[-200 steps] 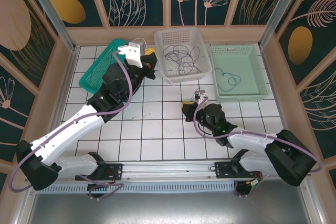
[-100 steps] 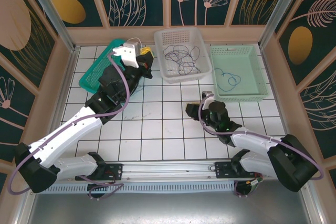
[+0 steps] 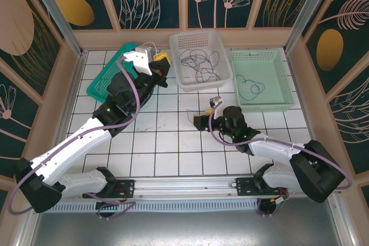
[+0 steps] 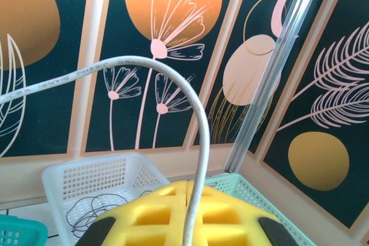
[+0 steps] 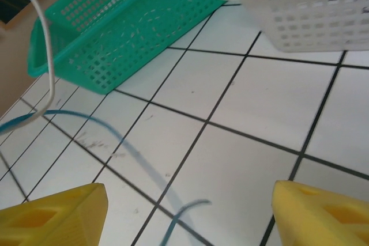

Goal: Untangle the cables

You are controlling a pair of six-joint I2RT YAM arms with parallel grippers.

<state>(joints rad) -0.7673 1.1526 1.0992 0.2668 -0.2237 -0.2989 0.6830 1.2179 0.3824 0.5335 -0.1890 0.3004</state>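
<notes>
In the top view, the left pincer [image 3: 161,61] was held at 11 o'clock high above the white tiled tabletop [image 3: 167,142], just beside the far end of a teal plastic mesh basket [image 3: 104,79]. At 12 o'clock a white perforated plastic basket [image 3: 180,41] held a tangle of thin dark grey cables [image 3: 199,61]. At 1 o'clock a pale green perforated plastic basket [image 3: 256,52] held one thin blue looped cable [image 3: 251,87]. The right pincer [image 3: 203,116] hung low over the tiles near the centre, pointing towards 9 o'clock.

In the left wrist view, the left pincer's yellow foam pads [image 4: 155,214] were clenched on a thin pale grey cable [image 4: 199,136], which rose from between them and arched over towards 9 o'clock. The white basket with its dark cables sat at 7 o'clock.

In the right wrist view, the right pincer was released, its yellow fingertips [image 5: 52,214] wide apart at 7 and 5 o'clock with nothing gripped between them. A thin bluish cable [image 5: 124,142] lay curved across the tiles ahead of them, and a pale strand of cable [image 5: 49,56] hung at 9 o'clock. The teal basket stood at 11 o'clock, the white basket at 1 o'clock.
</notes>
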